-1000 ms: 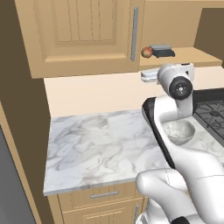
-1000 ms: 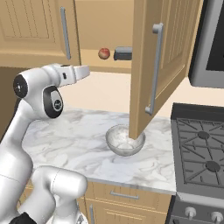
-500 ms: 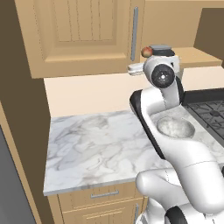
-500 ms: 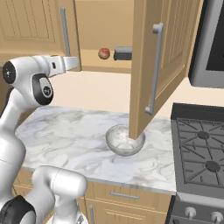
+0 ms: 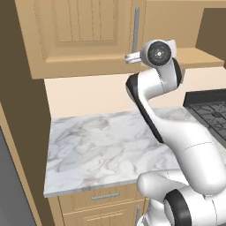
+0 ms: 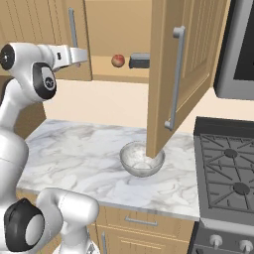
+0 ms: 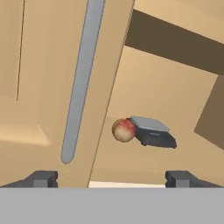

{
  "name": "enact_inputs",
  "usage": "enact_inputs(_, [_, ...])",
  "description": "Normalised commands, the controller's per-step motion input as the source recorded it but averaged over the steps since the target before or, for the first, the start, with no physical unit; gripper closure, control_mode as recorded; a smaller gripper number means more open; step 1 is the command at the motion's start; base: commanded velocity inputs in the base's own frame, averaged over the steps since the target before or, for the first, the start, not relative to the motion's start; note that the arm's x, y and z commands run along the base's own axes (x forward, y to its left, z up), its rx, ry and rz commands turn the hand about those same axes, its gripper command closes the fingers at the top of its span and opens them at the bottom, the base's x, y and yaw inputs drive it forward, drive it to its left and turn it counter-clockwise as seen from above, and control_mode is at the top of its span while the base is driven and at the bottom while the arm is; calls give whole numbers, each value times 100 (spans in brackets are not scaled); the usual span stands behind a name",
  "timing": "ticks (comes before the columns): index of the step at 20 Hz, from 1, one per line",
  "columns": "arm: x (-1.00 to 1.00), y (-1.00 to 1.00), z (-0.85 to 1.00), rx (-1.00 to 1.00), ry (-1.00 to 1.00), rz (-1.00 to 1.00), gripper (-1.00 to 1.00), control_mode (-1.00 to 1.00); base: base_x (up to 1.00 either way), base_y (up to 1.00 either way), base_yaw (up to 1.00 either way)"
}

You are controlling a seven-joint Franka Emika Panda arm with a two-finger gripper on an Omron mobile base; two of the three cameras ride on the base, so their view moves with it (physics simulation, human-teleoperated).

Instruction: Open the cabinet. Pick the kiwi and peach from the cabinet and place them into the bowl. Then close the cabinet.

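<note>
Rising above the marble counter (image 5: pixel 110 145) in the left base view, the arm held its gripper (image 5: pixel 130 57) near the handle (image 5: pixel 136 24) of the closed left cabinet (image 5: pixel 84 35) door. From the right base view, the right door (image 6: pixel 183 69) stood open, the peach (image 6: pixel 117 60) lay on the shelf beside a dark block (image 6: pixel 139 61), and the bowl (image 6: pixel 142 159) sat on the counter below. From the hand view, the fingers (image 7: pixel 41 178) were spread wide and empty, with the peach just beside the block.
</note>
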Motion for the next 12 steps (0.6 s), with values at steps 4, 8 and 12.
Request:
enact_inputs(4, [13, 19, 20, 0, 5, 0, -100, -100, 0, 0, 0])
enact_inputs(8, [11, 25, 7, 0, 10, 0, -100, -100, 0, 0, 0])
enact_inputs(12, [19, 21, 0, 0, 15, 0, -100, -100, 0, 0, 0])
